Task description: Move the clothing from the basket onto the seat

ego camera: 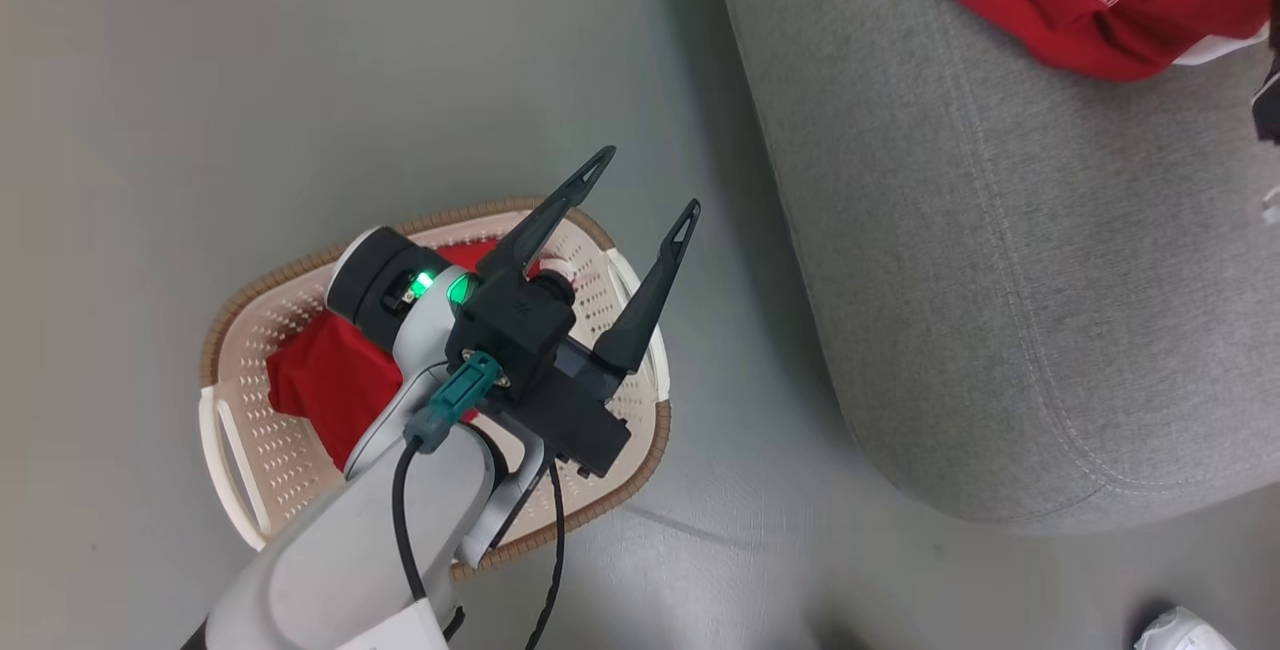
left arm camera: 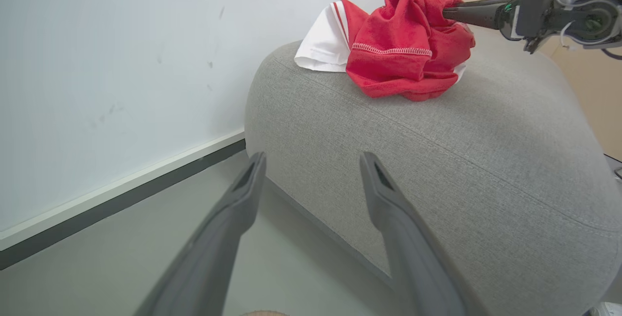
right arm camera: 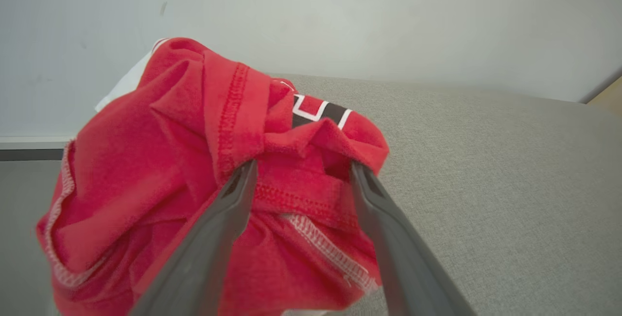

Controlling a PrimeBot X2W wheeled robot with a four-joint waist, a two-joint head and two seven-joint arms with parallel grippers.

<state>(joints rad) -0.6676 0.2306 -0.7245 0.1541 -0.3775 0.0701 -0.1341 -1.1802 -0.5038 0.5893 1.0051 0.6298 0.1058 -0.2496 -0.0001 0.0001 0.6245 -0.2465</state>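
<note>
Basket (ego camera: 250, 320) on floor holds one red garment (ego camera: 320, 380), left tool (ego camera: 648, 180) above it, fingers wide apart; other red garment (ego camera: 1090, 0) bunched on seat (ego camera: 980, 280), right tool (right arm camera: 303, 165) splayed too, fabric between its fingers

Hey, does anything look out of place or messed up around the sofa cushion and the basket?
Nothing spilled or damaged. The red garment on the seat lies crumpled in a heap near the cushion's end, not spread flat, with the right pincer open around one fold. A second garment is bunched in the basket, which stands upright.
</note>
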